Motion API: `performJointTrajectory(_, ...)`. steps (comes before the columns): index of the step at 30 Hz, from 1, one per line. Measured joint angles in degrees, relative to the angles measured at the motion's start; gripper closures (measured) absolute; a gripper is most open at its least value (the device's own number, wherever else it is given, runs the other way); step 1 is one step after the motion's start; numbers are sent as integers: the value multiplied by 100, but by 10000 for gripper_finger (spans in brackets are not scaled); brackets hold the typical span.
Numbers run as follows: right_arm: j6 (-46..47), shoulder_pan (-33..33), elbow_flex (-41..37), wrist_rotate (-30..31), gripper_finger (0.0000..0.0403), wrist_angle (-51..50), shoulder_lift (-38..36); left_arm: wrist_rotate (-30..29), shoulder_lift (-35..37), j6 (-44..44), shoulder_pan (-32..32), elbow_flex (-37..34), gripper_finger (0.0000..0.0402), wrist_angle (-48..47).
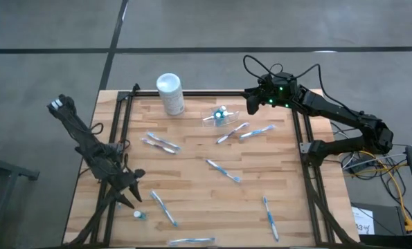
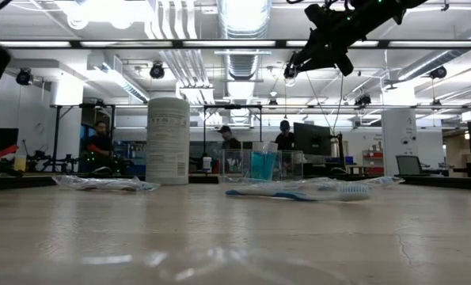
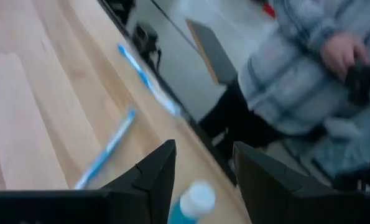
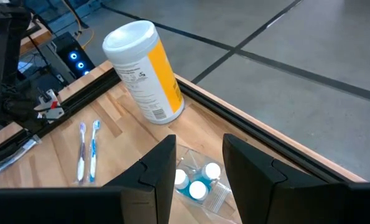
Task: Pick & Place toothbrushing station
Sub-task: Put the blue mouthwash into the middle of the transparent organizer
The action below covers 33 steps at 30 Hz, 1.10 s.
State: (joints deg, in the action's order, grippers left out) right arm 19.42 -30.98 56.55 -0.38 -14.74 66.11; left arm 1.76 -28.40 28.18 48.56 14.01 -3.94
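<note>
Right now the right gripper (image 1: pixel 251 102) hangs above the table's far edge, its two fingers spread with nothing between them, looking down on the station (image 4: pixel 197 183) just below and ahead of it. The station (image 1: pixel 219 115) sits on the wood near the far edge, between the white canister (image 1: pixel 170 93) and a pair of toothbrushes (image 1: pixel 246 131), apart from both (it's clear plastic with little blue-and-white items inside, and the walls barely show against the grain).

The left gripper (image 1: pixel 132 181) is moving above the near left of the table, fingers parted and empty, just by a small blue bottle (image 1: pixel 138 214); a person in a plaid shirt (image 3: pixel 303 68) stands past that edge.

My worry is the descent. Because the holder's edges are so hard to see, the fingers could come down on a rim instead of around it and tip it, spilling what's inside. A thin plastic wall may also flex or slip out of a shallow pinch. The canister looks far enough off not to get bumped, though a wide swing could reach it.
</note>
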Motion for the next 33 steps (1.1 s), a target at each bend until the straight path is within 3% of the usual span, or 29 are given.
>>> performJointTrajectory(12,2,-1,0,0,275,0,0,270,5,-296,-4,-501,236,93)
performJointTrajectory(21,2,-2,0,0,275,0,0,1242,6,-1261,-3,-594,236,335)
performJointTrajectory(28,2,-2,0,2,275,0,0,716,-89,-1161,-6,-594,236,355)
performJointTrajectory(33,1,-2,0,1,275,0,0,691,-286,-1208,-4,-594,236,438)
